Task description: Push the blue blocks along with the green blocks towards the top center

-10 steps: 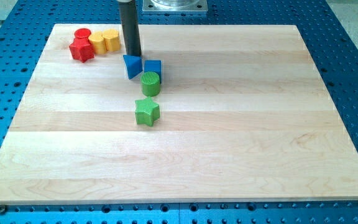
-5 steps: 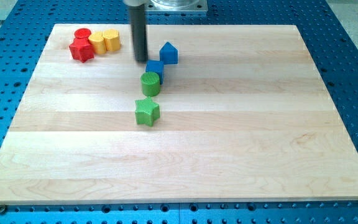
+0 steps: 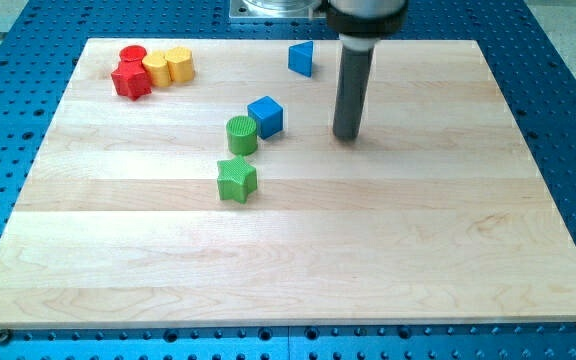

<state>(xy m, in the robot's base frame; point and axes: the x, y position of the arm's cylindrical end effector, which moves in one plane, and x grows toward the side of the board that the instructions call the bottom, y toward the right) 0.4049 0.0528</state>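
The rod is held pretty much upright, with my tip planted right of centre, upper half of view.

Red blocks, yellow blocks, board

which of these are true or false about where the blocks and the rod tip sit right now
1. My tip is to the view's right of the blue cube. True.
2. The blue triangular block touches the blue cube. False: it lies apart, nearer the view's top.
3. The green cylinder sits beside the blue cube. True.
4. The green star is at the view's top left. False: red and yellow blocks are there.
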